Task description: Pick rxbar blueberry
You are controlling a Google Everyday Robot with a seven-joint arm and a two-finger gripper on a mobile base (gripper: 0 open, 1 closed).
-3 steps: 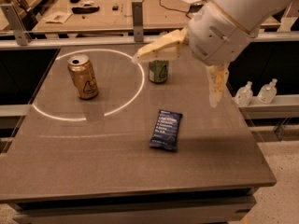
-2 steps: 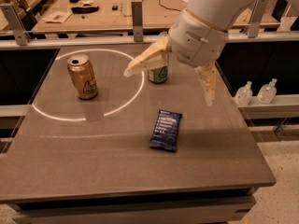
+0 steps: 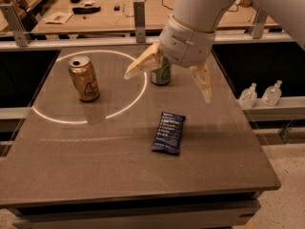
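The rxbar blueberry (image 3: 168, 133) is a flat dark blue wrapped bar with pale text, lying on the grey table (image 3: 95, 175) right of centre. My gripper (image 3: 167, 87) hangs above the table just behind the bar, its two pale fingers (image 3: 141, 64) spread wide apart and holding nothing. The bar lies in front of and below the gap between the fingers, apart from both.
A gold can (image 3: 84, 78) stands upright at the left inside a white painted ring. A green can (image 3: 161, 72) stands behind the gripper, partly hidden by it. Two small clear bottles (image 3: 260, 94) sit on a ledge to the right. A workbench stands behind.
The arm and open gripper have shifted left and slightly forward, now more directly behind the bar. The bar and cans have not moved.
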